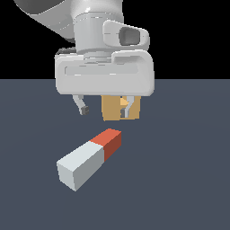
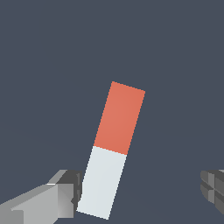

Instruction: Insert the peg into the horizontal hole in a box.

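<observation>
Surface: a flat dark grey-blue floor (image 1: 188,179) is seen, with black backdrop beyond.
Peg (image 1: 92,158): laid flat near the camera, red end pointed far.
Box (image 1: 110,110): stood farther back, partly hidden by the gripper (image 1: 104,108).
Gripper: held above the peg, fingers spread wide, nothing grasped.

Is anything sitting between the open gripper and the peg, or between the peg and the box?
Nothing visible does. The gripper hangs open above the peg, which lies flat on the floor with only air between them. The floor between the peg's red end and the box looks bare, though the gripper hides much of the box.
</observation>
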`<state>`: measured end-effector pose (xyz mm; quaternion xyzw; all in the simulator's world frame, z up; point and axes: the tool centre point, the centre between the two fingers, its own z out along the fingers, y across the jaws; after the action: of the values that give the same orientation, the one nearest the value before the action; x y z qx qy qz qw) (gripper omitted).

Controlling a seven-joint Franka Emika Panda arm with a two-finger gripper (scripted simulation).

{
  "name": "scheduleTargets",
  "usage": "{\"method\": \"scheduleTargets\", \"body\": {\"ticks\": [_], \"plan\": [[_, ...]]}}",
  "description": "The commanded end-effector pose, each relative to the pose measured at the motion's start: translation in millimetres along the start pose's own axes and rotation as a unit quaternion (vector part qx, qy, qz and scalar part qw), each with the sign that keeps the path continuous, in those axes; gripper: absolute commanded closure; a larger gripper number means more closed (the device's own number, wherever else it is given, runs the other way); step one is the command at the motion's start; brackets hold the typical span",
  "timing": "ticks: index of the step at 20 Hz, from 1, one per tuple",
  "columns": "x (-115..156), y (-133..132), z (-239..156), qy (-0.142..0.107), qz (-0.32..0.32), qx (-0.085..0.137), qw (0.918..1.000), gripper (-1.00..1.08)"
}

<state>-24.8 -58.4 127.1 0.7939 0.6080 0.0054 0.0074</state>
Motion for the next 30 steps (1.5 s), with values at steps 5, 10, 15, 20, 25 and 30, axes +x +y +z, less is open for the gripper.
{"method": "scheduleTargets", "body": {"ticks": [5,10,15,20,25,30], "plan": [[-37.3,-22.1,35.4,-0.002,0.096,0.006,0.9954,-0.92],[-50.9,-33.7,50.3,-0.002,0.135,0.008,0.9908,-0.92],[-52.6,-36.1,53.5,-0.001,0.142,0.009,0.9898,-0.92],[-52.8,-36.2,56.4,-0.002,0.142,0.009,0.9899,-0.92],[-52.8,-37.2,74.1,-0.001,0.142,0.009,0.9898,-0.92],[-52.5,-37.8,96.4,-0.001,0.142,0.009,0.9898,-0.92]]}}
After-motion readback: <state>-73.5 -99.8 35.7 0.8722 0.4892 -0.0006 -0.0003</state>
